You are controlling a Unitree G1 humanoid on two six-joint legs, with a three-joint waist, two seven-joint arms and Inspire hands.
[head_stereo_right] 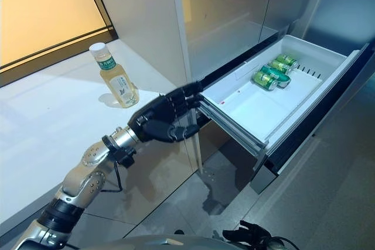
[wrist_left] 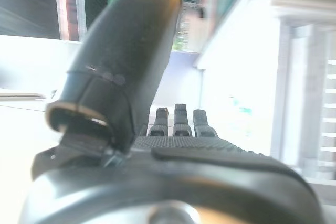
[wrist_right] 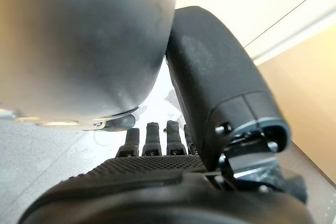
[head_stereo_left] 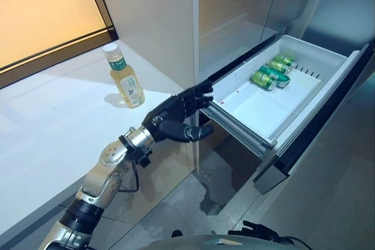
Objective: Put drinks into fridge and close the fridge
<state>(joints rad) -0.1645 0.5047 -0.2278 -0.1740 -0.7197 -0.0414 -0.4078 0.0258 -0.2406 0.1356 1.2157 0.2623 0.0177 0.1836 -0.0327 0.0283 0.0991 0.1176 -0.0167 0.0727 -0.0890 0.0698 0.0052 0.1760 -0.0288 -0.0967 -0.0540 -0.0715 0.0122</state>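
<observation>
A bottle of pale yellow drink with a white cap and green label stands upright on the white counter. The fridge's white drawer is pulled out, with green cans lying at its far end. My left hand is open and empty, its fingers reaching to the drawer's near left corner, to the right of the bottle and apart from it. It also shows in the left wrist view. My right hand shows in the right wrist view with relaxed fingers and holds nothing.
The grey fridge front rises behind the drawer. The drawer's dark front panel juts out over the grey tiled floor. A window with dark frames runs along the counter's far side.
</observation>
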